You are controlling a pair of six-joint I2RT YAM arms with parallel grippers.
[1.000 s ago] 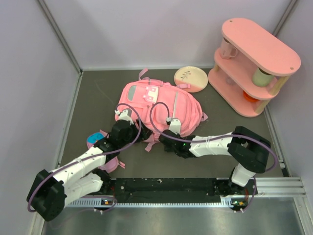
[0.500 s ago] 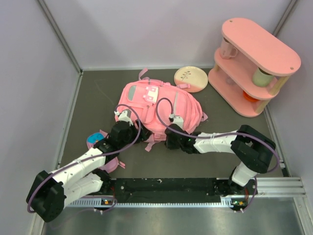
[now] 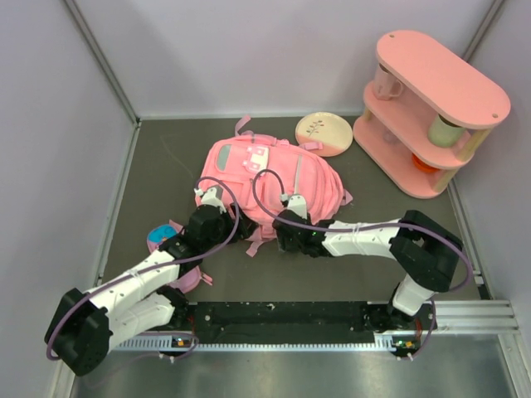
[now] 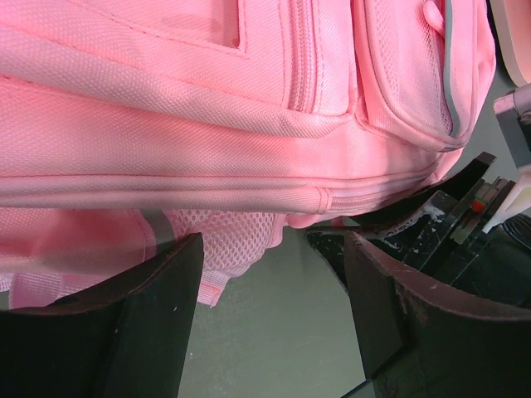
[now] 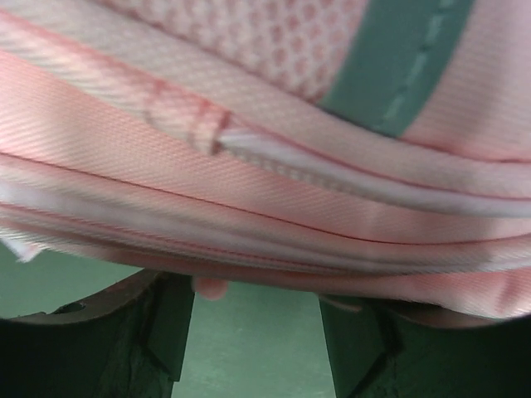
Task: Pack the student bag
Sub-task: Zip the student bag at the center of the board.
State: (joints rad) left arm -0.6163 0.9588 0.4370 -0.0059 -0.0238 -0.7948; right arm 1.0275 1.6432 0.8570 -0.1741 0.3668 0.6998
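Note:
The student bag (image 3: 270, 178), a soft pink backpack with a white-and-mint patch and a grey stripe, lies flat on the dark table in the top view. My left gripper (image 3: 217, 217) is at its near left edge, open and empty; the left wrist view shows the bag's side seam and mesh (image 4: 249, 149) just beyond the jaws (image 4: 270, 311). My right gripper (image 3: 280, 230) is at the bag's near edge, open; the right wrist view is filled with pink fabric folds (image 5: 265, 174) just ahead of the jaws (image 5: 257, 332). The right arm's black link (image 4: 448, 220) shows in the left wrist view.
A small pink pouch (image 3: 184, 282) and a blue item (image 3: 158, 239) lie under my left arm. A cream plate (image 3: 324, 133) leans at the back. A pink two-tier shelf (image 3: 431, 108) with cups stands at the back right. Grey walls close in the table.
My right gripper has moved only slightly along the bag's near edge. The left arm has stayed in place.

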